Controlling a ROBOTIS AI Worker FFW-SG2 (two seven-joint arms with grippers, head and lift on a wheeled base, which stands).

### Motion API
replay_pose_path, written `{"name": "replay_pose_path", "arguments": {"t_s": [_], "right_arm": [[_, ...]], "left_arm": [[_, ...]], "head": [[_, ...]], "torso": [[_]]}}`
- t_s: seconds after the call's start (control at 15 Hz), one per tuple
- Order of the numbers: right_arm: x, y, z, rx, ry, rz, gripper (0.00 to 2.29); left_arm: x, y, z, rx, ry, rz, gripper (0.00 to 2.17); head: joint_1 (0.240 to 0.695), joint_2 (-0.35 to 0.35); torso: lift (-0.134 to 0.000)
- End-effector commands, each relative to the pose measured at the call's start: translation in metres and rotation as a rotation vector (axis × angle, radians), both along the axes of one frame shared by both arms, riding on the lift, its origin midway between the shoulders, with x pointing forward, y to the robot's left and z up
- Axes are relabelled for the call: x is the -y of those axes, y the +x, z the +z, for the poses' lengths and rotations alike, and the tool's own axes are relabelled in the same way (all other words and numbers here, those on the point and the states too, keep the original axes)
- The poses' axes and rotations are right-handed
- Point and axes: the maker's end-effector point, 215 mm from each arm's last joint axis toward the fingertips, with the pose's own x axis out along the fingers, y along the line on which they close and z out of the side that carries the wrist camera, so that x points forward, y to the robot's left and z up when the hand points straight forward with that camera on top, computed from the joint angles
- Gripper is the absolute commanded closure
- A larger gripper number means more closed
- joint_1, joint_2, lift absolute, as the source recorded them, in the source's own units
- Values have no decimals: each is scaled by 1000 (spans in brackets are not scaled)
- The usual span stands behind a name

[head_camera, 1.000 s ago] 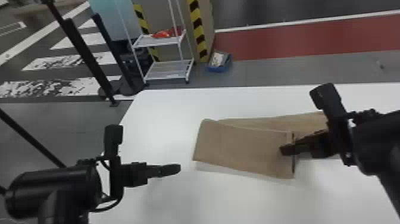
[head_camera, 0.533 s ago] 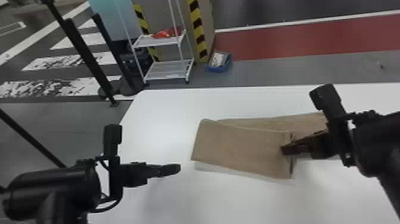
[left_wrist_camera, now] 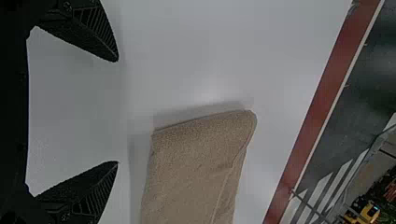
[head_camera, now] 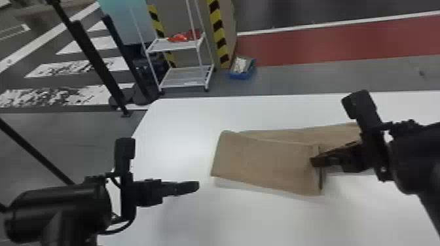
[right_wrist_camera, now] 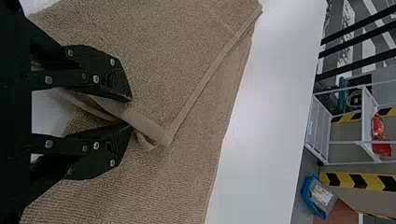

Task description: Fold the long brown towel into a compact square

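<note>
The brown towel [head_camera: 262,160] lies part-folded on the counter [head_camera: 183,131], its hem [right_wrist_camera: 144,126] between the still-closing fingers of the right end effector [right_wrist_camera: 131,113]; the left end effector [left_wrist_camera: 116,111] is spread wide, empty. Seemingly soft and light, it is best gripped through all layers.

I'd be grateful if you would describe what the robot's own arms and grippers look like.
The left arm and right arm are black with rounded housings; a thin black cable curves by the left one. The left gripper and right gripper have black, tapering fingers with visible screws.
</note>
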Motion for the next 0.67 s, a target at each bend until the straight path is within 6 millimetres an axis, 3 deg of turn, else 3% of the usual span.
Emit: {"name": "replay_pose_path", "arguments": {"t_s": [0.0, 0.27, 0.4, 0.6], "right_arm": [[-1, 1, 0, 4, 1, 3, 934], [-5, 3, 4, 17, 16, 12, 937], [-13, 11, 21, 58, 83, 21, 937], [-6, 24, 49, 102, 132, -5, 937]], "left_arm": [[0, 0, 0, -1, 0, 0, 100], [0, -1, -1, -3, 1, 1, 100], [0, -1, -3, -7, -1, 2, 100], [-3, -2, -2, -6, 0, 7, 100]], "head": [[695, 300], [695, 302], [695, 303], [695, 310]], "torso": [[-125], [-125], [-125], [-125]]}}
